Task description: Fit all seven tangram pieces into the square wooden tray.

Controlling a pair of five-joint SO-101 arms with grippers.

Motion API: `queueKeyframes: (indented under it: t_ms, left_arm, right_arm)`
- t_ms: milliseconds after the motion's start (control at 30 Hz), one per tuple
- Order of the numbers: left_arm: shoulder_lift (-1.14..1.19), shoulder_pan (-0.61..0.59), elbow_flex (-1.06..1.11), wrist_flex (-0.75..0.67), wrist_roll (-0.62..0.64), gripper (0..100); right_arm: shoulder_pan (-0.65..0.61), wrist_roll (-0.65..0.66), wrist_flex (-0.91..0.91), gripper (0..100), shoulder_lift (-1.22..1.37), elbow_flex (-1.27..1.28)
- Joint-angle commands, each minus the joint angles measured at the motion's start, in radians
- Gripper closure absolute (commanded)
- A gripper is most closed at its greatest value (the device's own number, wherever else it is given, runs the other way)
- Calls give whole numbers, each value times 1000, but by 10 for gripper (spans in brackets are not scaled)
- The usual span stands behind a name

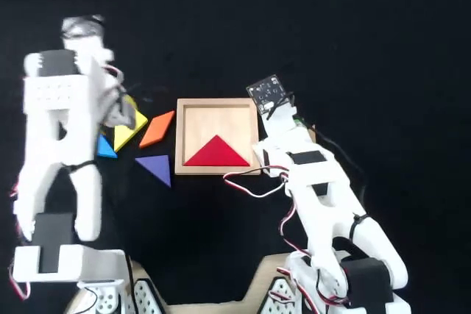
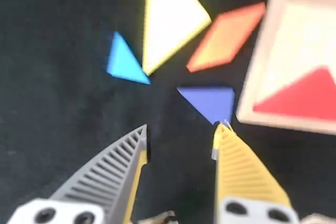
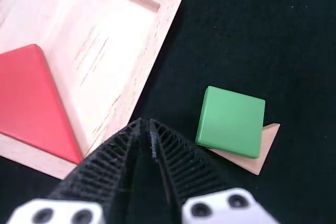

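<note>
We log the left gripper point(image 2: 182, 129) over the black bench point(image 1: 383, 49), jaws half open and empty, its tips near the purple triangle point(image 2: 210, 102). Blue triangle point(image 2: 125, 61), yellow triangle point(image 2: 168, 17) and orange parallelogram point(image 2: 226, 38) lie loose left of the tray point(image 1: 218, 102). The tray holds one piece, the red triangle point(image 1: 215, 152), at its near rim. The right gripper point(image 3: 145, 127) is closed on nothing at the tray's right rim. Beside it, the green square point(image 3: 231, 121) overlaps a tan triangle point(image 3: 262, 150).

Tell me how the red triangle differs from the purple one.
The red triangle lies inside the tray; the purple triangle lies on the black table beside it. The red triangle is clearly larger than the purple triangle. Both are triangles lying flat.
</note>
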Motion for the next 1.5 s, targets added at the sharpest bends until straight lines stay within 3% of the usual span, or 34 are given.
queueKeyframes:
  t_ms: [0, 167, 400, 700, 1467]
  left_arm:
    - [-41, 99, 102, -83, 21, 798]
    - [-12, 93, 163, -166, 58, 798]
    - [157, -58, -44, -196, 69, 795]
    - [502, -64, -272, -196, 38, 726]
    - [804, -47, -561, -196, -9, 726]
  right_arm:
    - [-15, 11, -17, 987, 2, -1]
    - [-15, 11, -15, 987, 2, -1]
    - [-15, 11, -15, 987, 2, 4]
    - [-15, 11, -15, 987, 2, 4]
    - [-15, 11, -17, 987, 2, 2]
